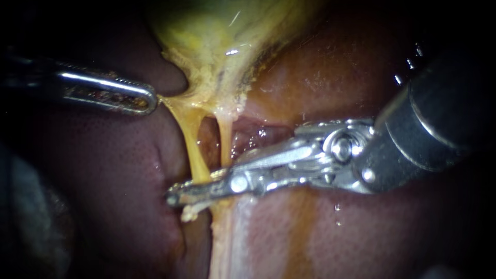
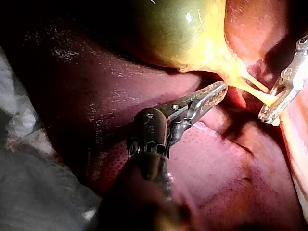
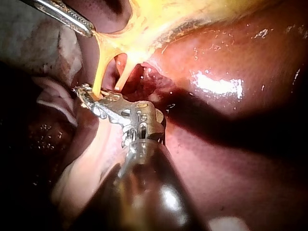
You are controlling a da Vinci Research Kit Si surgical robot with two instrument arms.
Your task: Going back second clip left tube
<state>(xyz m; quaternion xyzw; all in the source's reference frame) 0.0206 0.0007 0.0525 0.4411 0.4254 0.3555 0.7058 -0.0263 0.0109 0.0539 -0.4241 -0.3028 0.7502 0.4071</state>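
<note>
Two thin yellow tubes run down from the yellow-green gallbladder (image 1: 217, 36). The left tube (image 1: 192, 150) is taut and slanted; the right tube (image 1: 225, 142) hangs beside it. My left instrument (image 1: 150, 101) is shut on the gallbladder's lower edge and holds it stretched to the left. My right instrument (image 1: 178, 195) reaches across both tubes from the right. Its long narrow jaws lie close together across the lower end of the left tube, which passes between them. No clip shows clearly on either tube. In the right wrist view the jaws (image 3: 86, 94) sit at the foot of the left tube (image 3: 98, 72).
Dark red liver (image 1: 113, 181) surrounds the tubes on both sides. A pale strip of tissue (image 1: 232, 243) runs down below the right instrument's jaws. White cloth (image 2: 29, 183) lies beside the liver, behind my left instrument's shaft.
</note>
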